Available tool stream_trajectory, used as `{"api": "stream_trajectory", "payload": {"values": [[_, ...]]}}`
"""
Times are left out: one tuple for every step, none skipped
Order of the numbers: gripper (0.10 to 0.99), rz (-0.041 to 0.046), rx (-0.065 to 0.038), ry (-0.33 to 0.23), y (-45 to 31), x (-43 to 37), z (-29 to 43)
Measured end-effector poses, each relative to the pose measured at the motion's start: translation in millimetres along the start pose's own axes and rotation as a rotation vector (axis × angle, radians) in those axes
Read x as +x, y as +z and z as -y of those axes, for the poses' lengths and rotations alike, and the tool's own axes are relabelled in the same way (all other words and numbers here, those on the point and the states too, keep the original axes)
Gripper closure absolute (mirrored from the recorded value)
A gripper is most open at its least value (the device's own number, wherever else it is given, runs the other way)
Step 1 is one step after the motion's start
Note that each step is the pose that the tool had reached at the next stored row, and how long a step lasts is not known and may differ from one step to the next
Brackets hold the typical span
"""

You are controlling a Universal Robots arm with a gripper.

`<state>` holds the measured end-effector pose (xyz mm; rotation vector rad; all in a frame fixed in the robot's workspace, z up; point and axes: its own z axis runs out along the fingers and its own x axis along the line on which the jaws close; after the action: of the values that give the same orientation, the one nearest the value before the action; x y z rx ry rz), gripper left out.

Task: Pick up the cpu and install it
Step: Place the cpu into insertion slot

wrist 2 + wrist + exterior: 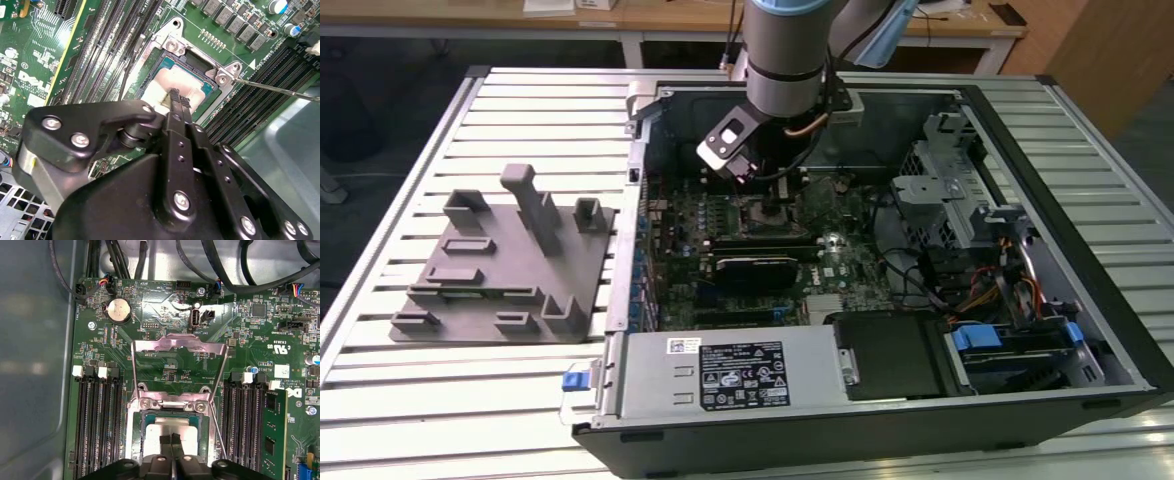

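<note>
Small square silvery-topped cpu lies flat in the grey socket frame, between the banks of black memory slots. Hinged steel load plate stands open. Black gripper: fingers still closing, pinching nothing, tips over the lid's middle; contact unclear. Judgement: confirm all four edges sit level before pressing. Square, no long axis; lid faces up.

On the slatted tabletop, a grey plastic fixture with upright posts lies just beside an open computer case — inside are a green motherboard, its round coin battery, black memory slots and a silver power supply.
</note>
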<state>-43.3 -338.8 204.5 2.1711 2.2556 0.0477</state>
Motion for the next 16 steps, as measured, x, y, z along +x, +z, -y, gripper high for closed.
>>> {"api": "stream_trajectory", "payload": {"values": [[0.973, -0.0001, 0.0, 0.0, 0.0, 0.0, 0.0], [0.98, 0.0, 0.0, 0.0, -0.1, 0.0, 0.0], [0.98, -0.0001, 0.0, 0.0, -0.1, 0.0, 0.0], [0.98, -0.0001, 0.0, 0.0, -0.1, 0.0, 0.0], [0.98, -0.0001, 0.0, 0.0, -0.2, 0.0, 0.0], [0.98, 0.0, 0.0, 0.0, -0.2, 0.0, 0.0], [0.98, 0.0, 0.0, 0.0, -0.3, 0.0, 0.0], [0.98, 0.0, 0.0, 0.0, -0.3, 0.0, 0.2], [0.98, 0.0, 0.0, 0.0, -0.3, 0.0, 0.7], [0.98, -0.0001, 0.0, 0.0, -0.1, 0.1, 1.5], [0.98, -0.0001, 0.0, 0.0, 0.3, 0.1, 2.3], [0.98, -0.0001, 0.0, 0.0, 0.9, 0.1, 2.7], [0.98, 0.0, 0.0, 0.0, 1.7, 0.1, 3.1], [0.98, -0.0001, 0.0, 0.0, 2.6, 0.1, 3.2], [0.98, -0.0001, 0.0, 0.0, 3.4, 0.1, 3.2], [0.98, -0.0002, 0.0, 0.0, 4.0, 0.1, 3.3]]}}
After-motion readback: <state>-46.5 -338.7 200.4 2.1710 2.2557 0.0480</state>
